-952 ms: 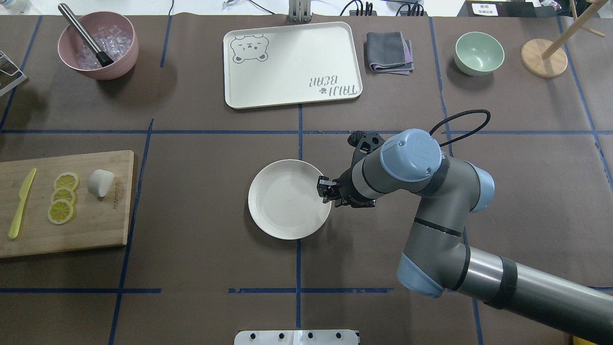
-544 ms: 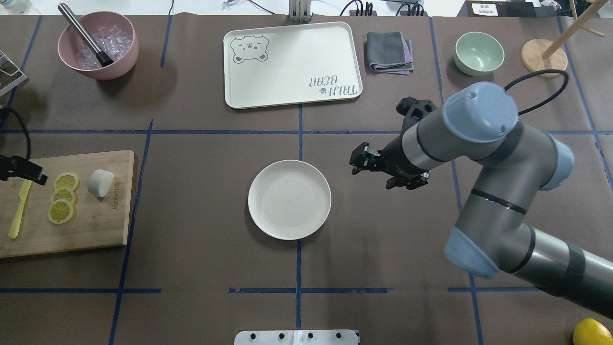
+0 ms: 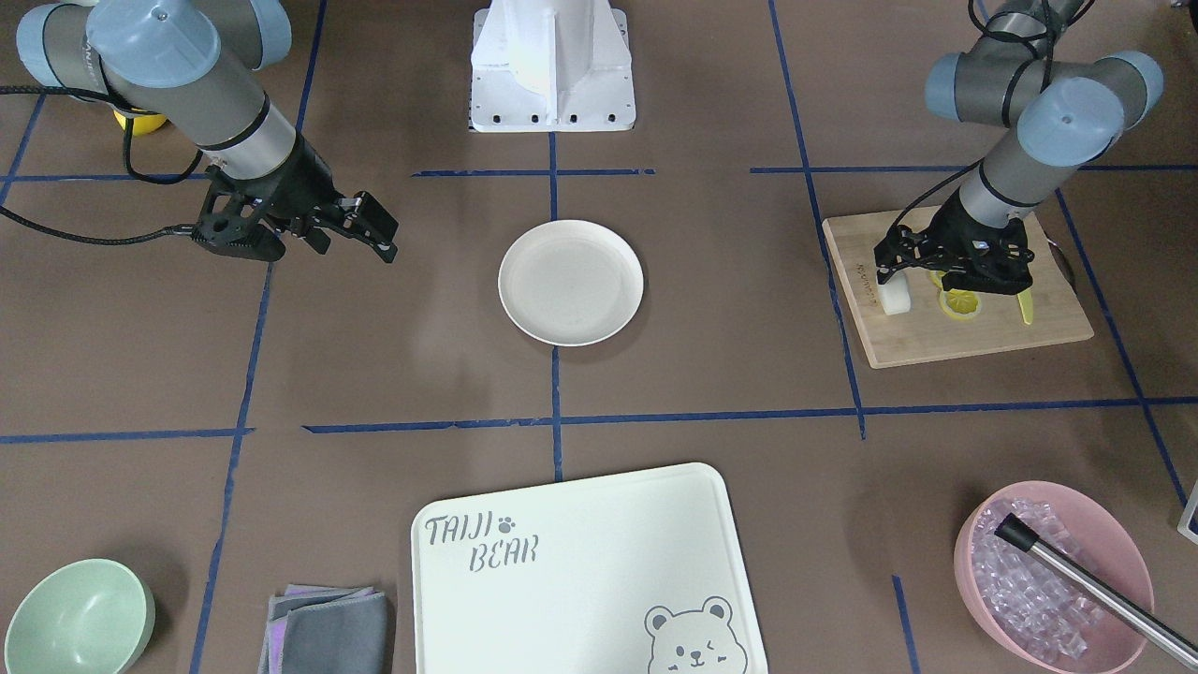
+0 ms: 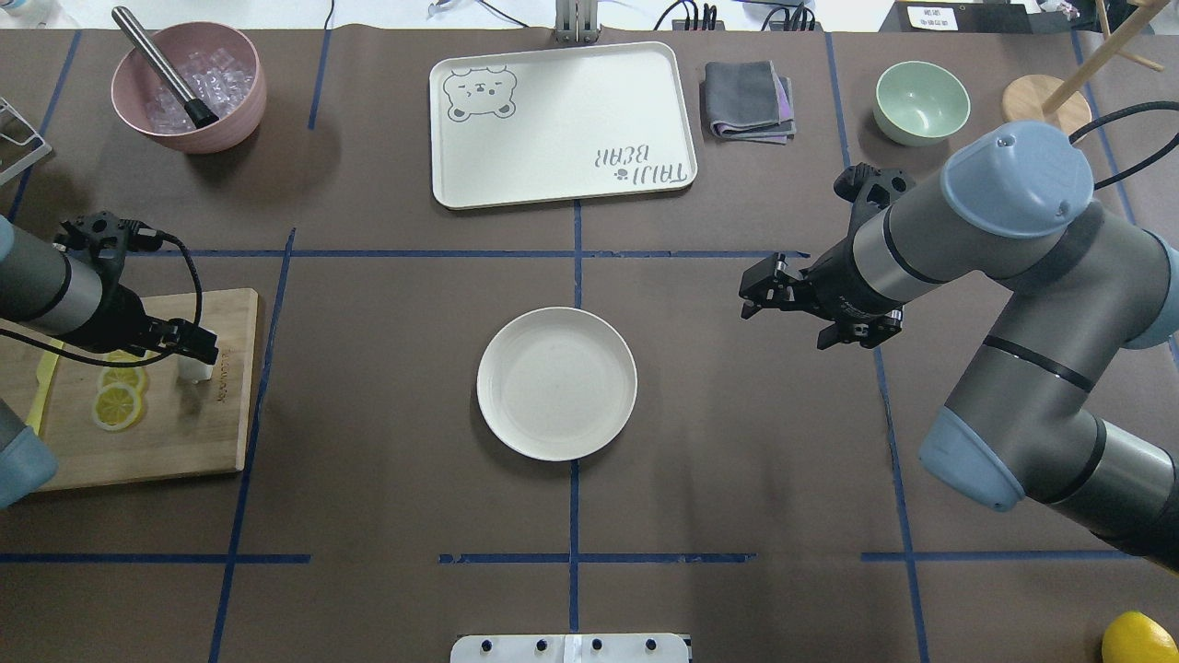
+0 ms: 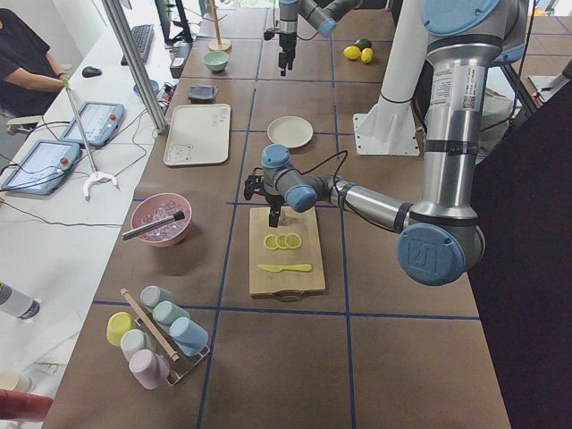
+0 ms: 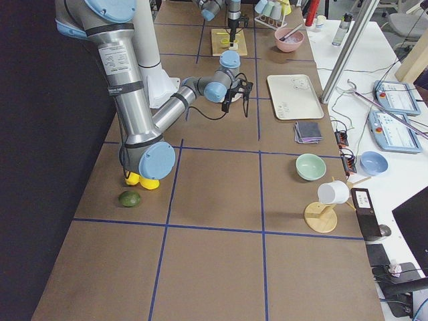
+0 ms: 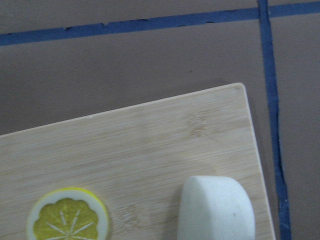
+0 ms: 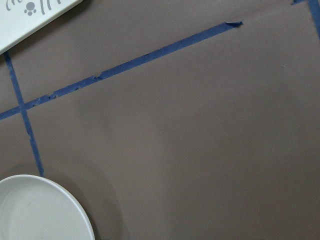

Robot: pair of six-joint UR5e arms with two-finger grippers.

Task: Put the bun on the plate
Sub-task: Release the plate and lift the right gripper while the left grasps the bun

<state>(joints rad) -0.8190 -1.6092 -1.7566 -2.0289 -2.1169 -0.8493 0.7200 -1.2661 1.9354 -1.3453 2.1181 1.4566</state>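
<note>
The white bun (image 4: 191, 369) lies on the right part of a wooden cutting board (image 4: 166, 442), beside the lemon slices (image 4: 118, 406). My left gripper (image 4: 195, 353) hangs right over the bun and covers its top; its fingers look open, with nothing held. In the front view the bun (image 3: 895, 298) shows just below that gripper (image 3: 906, 274). The left wrist view has the bun (image 7: 216, 210) at its bottom edge. The round off-white plate (image 4: 556, 383) sits bare at the table's centre. My right gripper (image 4: 753, 296) hovers open to the plate's right, clear of it.
A yellow knife (image 3: 1026, 305) lies on the board's far side. At the back stand a pink bowl of ice (image 4: 189, 87), the bear-printed board (image 4: 562, 124), a folded cloth (image 4: 749, 101), a green bowl (image 4: 921, 101) and a wooden stand (image 4: 1045, 110). A lemon (image 4: 1139, 637) sits at the front right.
My right gripper left the plate's right rim and drew back to the right and away. My left arm came in from the left and now stands over the bun.
</note>
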